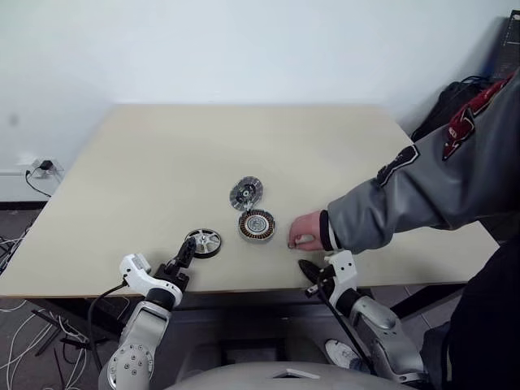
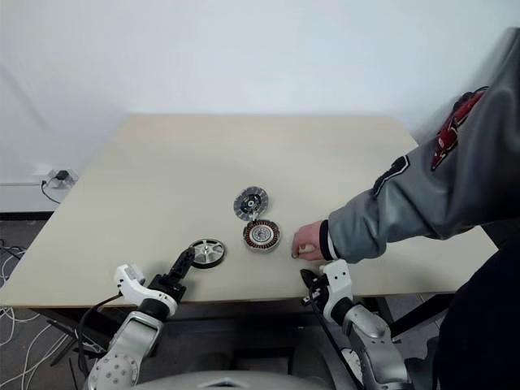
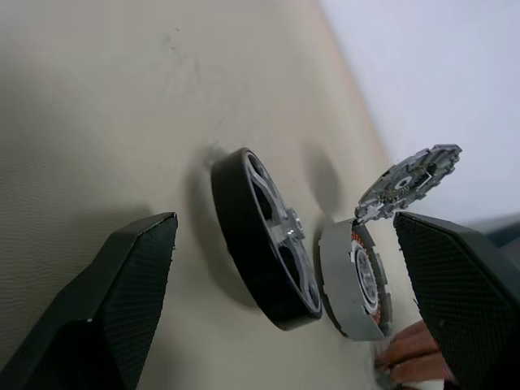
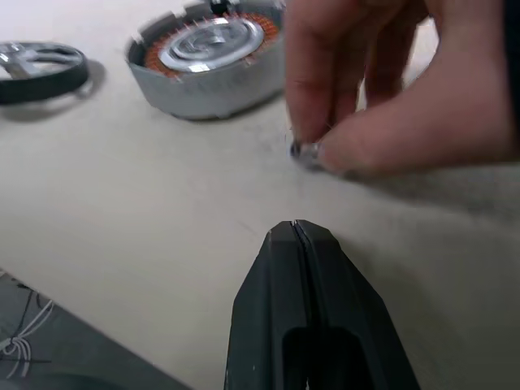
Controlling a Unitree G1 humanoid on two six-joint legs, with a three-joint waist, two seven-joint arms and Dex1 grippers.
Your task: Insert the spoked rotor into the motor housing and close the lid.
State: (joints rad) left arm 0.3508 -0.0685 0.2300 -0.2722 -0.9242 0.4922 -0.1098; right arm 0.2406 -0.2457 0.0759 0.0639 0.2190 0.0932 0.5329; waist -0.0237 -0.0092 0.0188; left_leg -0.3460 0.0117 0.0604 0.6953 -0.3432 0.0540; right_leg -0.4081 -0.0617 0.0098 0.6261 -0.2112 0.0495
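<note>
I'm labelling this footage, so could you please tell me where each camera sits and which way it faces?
Left and right eye views: on the head, looking forward and down over the table; both arms show, and a person's hand.
Left wrist view: looks along the open left claw at the spoked rotor, motor housing and lid.
Right wrist view: looks along the shut right claw at the hand, housing beyond.
Shared: housing and hand appear in all views.

We see the spoked rotor [image 1: 203, 242] flat at near left, the copper-wound motor housing [image 1: 257, 224] right of it, the lid [image 1: 245, 193] just beyond
</note>
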